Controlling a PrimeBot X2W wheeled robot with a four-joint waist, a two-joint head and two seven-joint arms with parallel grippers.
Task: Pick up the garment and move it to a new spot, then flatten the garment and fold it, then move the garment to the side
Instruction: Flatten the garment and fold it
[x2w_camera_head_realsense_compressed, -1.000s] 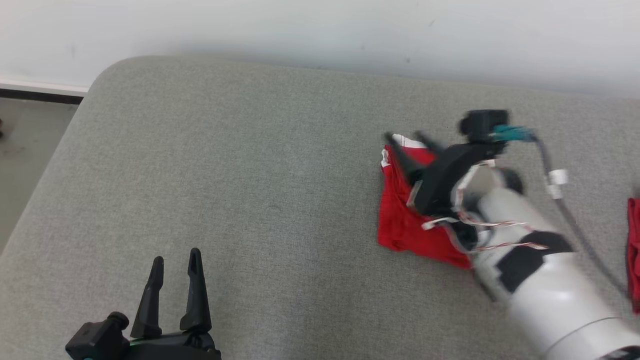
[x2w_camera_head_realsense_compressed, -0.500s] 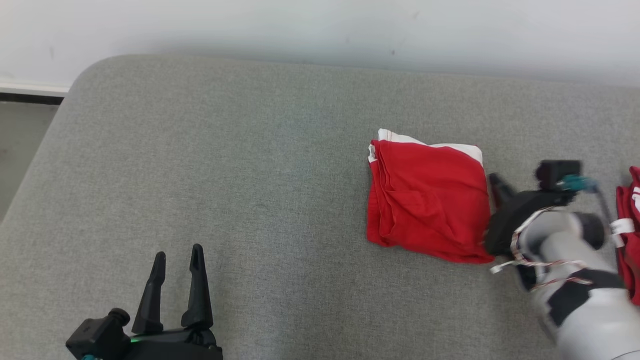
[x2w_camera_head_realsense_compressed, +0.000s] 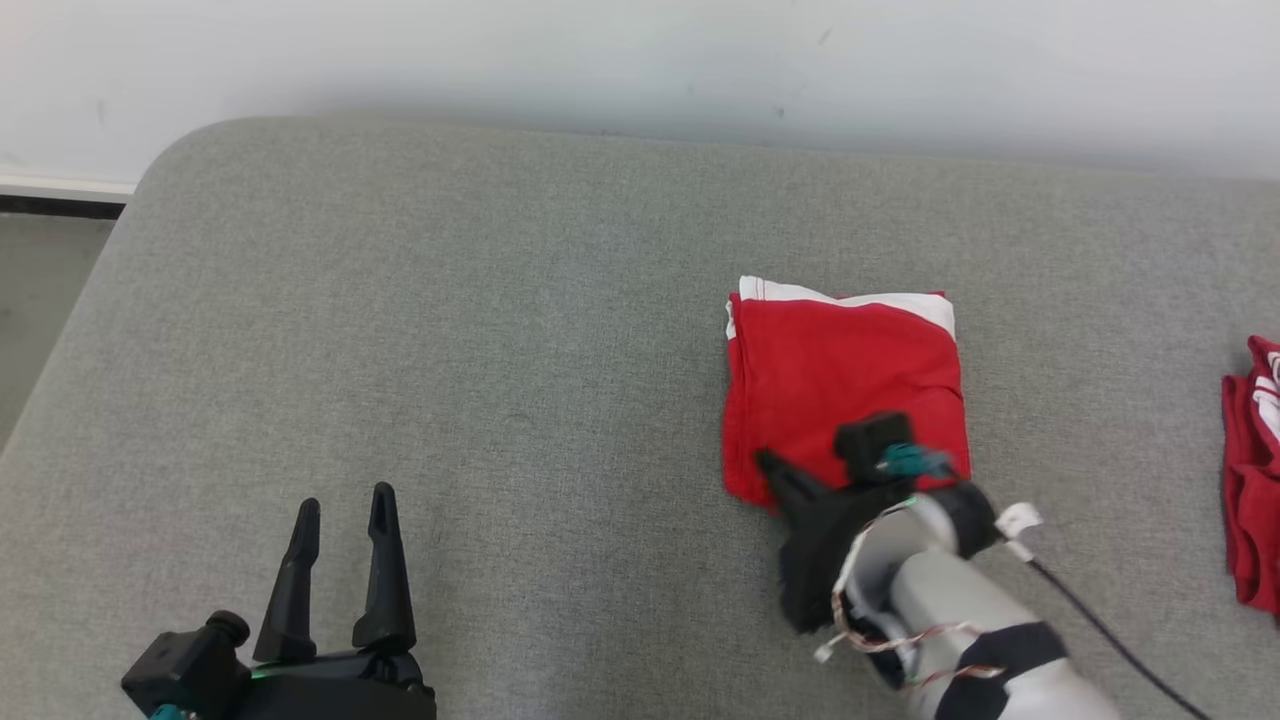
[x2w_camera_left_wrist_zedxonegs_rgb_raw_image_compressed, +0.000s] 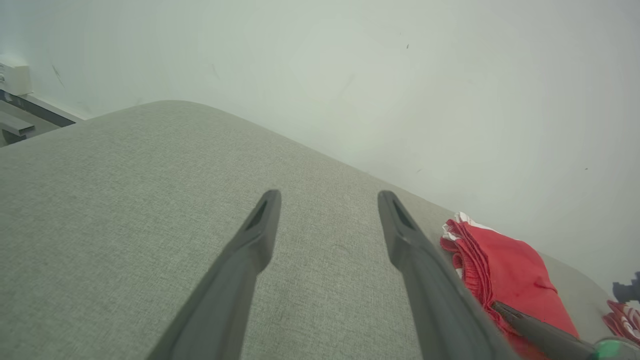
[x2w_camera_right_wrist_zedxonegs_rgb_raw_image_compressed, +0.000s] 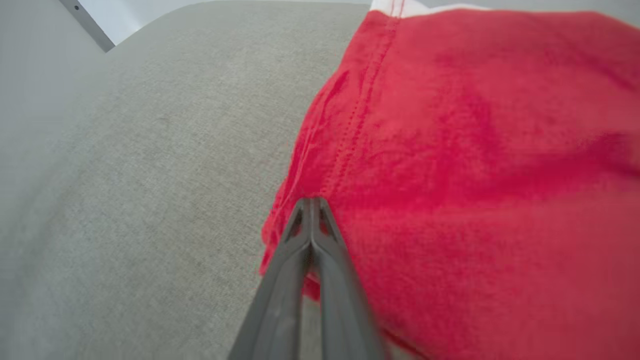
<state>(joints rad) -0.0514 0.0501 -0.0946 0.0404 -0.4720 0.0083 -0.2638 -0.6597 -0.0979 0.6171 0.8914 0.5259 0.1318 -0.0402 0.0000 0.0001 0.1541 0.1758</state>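
At about 7 o'clock in the head view, the left gripper (x2w_camera_head_realsense_compressed: 345, 500) is seen. Its two dark fingers are spread wide, and nothing is held between them. It is held well above the grey cushion (x2w_camera_head_realsense_compressed: 500, 300), well apart from the cloth.

The red garment (x2w_camera_head_realsense_compressed: 840, 370) is found at about 3 o'clock from the middle of the cushion. It is folded into a neat square and laid flat. A white band is shown along its far edge, at 12 o'clock.

The right gripper (x2w_camera_head_realsense_compressed: 768, 465) is seen at the square's near-left corner, at about 7 o'clock on it. Its fingers are pressed tight together, and the tip is set at the red edge. Whether any cloth is pinched between them cannot be told.

At the far 3 o'clock edge, another red pile (x2w_camera_head_realsense_compressed: 1250, 480) is seen, well apart.

The folding is judged to be done, so only the move to the side is left. The garment is thought to be light, soft and floppy. If it is pulled by one corner, the folds may be dragged open. It is better taken at the thick folded edge, at 9 o'clock, with all layers caught together, or pushed gently along the cushion.
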